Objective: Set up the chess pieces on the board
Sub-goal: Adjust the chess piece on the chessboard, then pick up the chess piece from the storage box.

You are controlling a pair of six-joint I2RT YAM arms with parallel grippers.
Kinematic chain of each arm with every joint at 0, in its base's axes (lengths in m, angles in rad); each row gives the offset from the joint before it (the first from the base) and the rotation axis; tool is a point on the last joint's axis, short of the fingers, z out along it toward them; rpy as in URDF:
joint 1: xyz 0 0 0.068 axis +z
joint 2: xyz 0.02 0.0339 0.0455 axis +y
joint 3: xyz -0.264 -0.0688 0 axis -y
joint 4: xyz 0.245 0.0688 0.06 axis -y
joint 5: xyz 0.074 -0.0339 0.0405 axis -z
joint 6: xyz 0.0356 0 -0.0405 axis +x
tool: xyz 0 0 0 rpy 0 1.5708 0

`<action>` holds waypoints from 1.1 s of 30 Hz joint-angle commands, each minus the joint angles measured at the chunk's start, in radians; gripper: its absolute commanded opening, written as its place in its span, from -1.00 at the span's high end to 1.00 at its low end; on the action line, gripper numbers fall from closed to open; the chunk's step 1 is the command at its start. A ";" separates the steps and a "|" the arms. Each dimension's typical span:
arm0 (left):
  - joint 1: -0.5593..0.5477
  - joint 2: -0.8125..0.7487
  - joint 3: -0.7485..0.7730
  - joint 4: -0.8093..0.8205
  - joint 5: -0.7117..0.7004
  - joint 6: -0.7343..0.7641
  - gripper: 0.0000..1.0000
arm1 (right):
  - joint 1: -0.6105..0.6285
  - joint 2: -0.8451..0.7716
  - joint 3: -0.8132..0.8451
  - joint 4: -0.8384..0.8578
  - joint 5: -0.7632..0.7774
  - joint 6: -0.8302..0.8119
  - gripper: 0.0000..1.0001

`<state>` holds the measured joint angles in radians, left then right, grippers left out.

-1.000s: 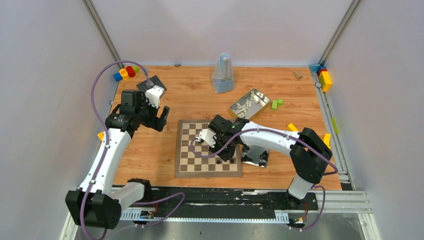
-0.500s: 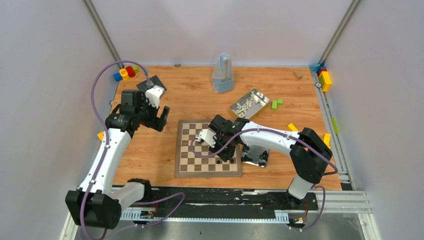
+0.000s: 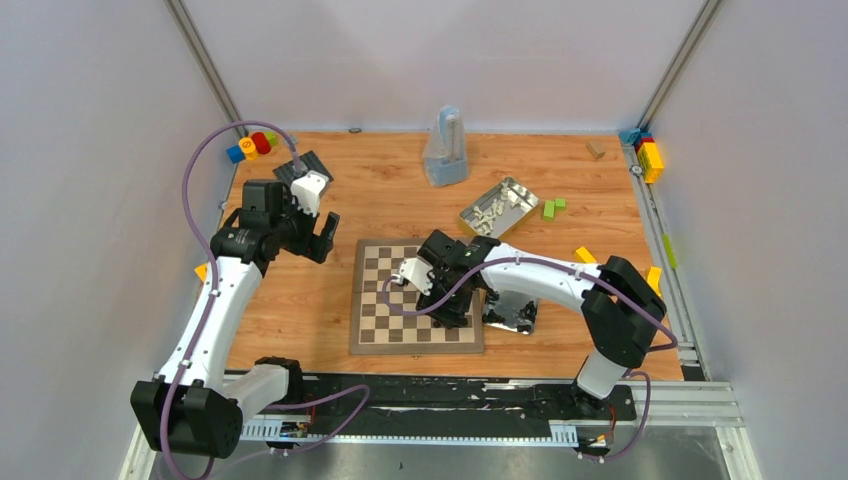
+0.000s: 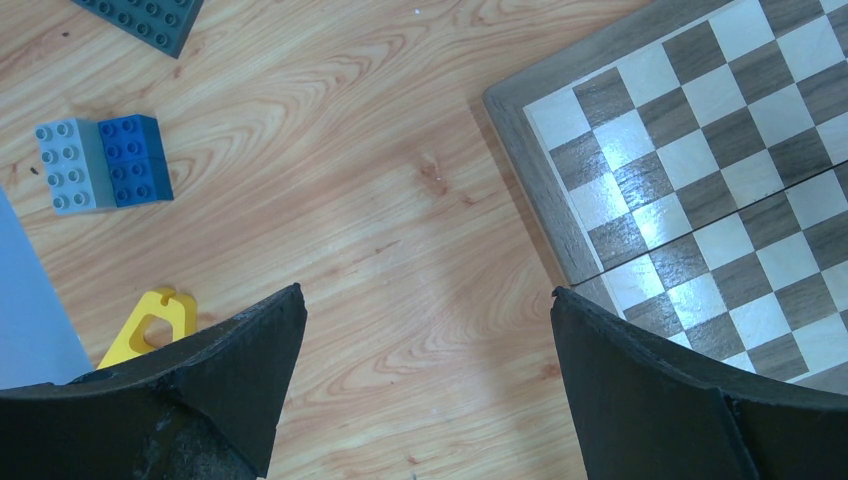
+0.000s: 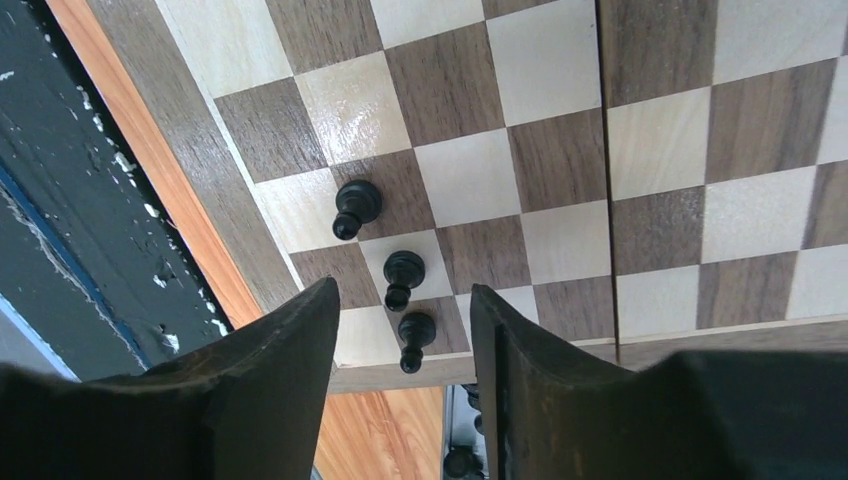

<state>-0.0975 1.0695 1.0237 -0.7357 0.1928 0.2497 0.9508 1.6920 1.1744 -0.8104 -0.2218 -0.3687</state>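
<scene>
The board (image 3: 395, 330) lies in the middle of the table. Three black chess pieces, all pawns, stand in a row at its near right corner: one (image 5: 355, 208), a second (image 5: 403, 275) and a third (image 5: 415, 335). My right gripper (image 5: 404, 288) hangs open just above them, its fingers on either side of the last two pawns and gripping nothing; in the top view the right gripper (image 3: 452, 310) covers that corner. My left gripper (image 4: 427, 290) is open and empty over bare wood, left of the board (image 4: 700, 150).
A metal tin (image 3: 497, 207) with white pieces sits behind the board on the right. A second tin (image 3: 512, 312) with black pieces lies right of the board, under my right arm. Blue bricks (image 4: 100, 165), a yellow piece (image 4: 150, 320) and green blocks (image 3: 553, 208) lie around.
My right gripper's jaws have parted over the board's near right corner. The left arm has not moved.
</scene>
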 commanded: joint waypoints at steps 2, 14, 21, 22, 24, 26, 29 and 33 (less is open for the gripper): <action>0.004 -0.023 0.013 0.028 0.013 0.007 -1.00 | -0.017 -0.102 0.005 0.022 0.031 -0.005 -0.10; 0.005 -0.036 -0.001 0.032 0.025 0.012 -1.00 | -0.409 -0.260 -0.032 0.049 -0.079 0.054 -0.19; 0.005 -0.033 -0.004 0.036 0.044 0.013 -1.00 | -0.616 -0.244 -0.096 0.067 -0.099 0.067 -0.04; 0.005 -0.034 -0.004 0.037 0.045 0.013 -1.00 | -0.630 -0.239 -0.105 0.072 -0.101 0.067 -0.02; 0.005 -0.032 -0.006 0.036 0.046 0.013 -1.00 | -0.645 -0.226 -0.120 0.080 -0.095 0.072 0.04; 0.005 -0.032 -0.005 0.034 0.046 0.013 -1.00 | -0.652 -0.224 -0.139 0.085 -0.075 0.071 0.07; 0.005 -0.035 -0.008 0.032 0.049 0.014 -1.00 | -0.664 -0.230 -0.173 0.097 -0.022 0.063 0.12; 0.005 -0.037 -0.010 0.033 0.057 0.016 -1.00 | -0.673 -0.239 -0.212 0.096 0.022 0.034 0.24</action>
<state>-0.0975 1.0554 1.0203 -0.7280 0.2279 0.2527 0.2863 1.4631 0.9894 -0.7448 -0.2546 -0.3161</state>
